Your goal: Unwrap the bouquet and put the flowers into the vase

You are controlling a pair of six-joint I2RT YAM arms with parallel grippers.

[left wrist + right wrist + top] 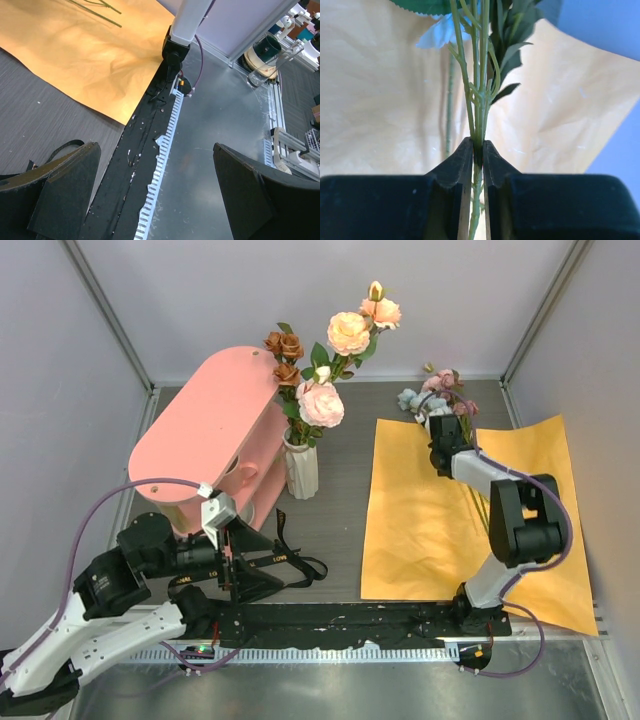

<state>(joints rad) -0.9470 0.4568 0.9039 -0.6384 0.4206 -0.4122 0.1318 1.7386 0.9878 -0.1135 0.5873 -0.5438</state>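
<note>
Pink, peach and brown flowers (335, 360) are stood upright in the vase (302, 472). In the top view the vase is found near the middle of the worktop (340, 510), slightly toward 11 o'clock from centre. A smaller bunch (440, 390) of pale blue and mauve blooms is seen at 1 o'clock, its heads lying past the far edge of the paper (420, 530). The stems (479, 95) of that bunch are gripped by the right gripper (478, 155). Its jaws are set almost together, with only the thin green stems pinched between them. Whether the bunch is lifted or rests on the paper cannot be told.

The paper is spread flat, yellow-orange side up, over the worktop from 2 to 4 o'clock. A black ribbon (295, 565) is seen lying loose at 6 o'clock from the vase. A pink shelf (200, 430) is placed at 9 o'clock from the vase, just beside it.

The left gripper (232, 560) is held at 8 o'clock in the top view, just beside the ribbon. Its jaws are spread fully wide and nothing is held between them. In its wrist view, the near edge of the worktop is seen below the jaws.
</note>
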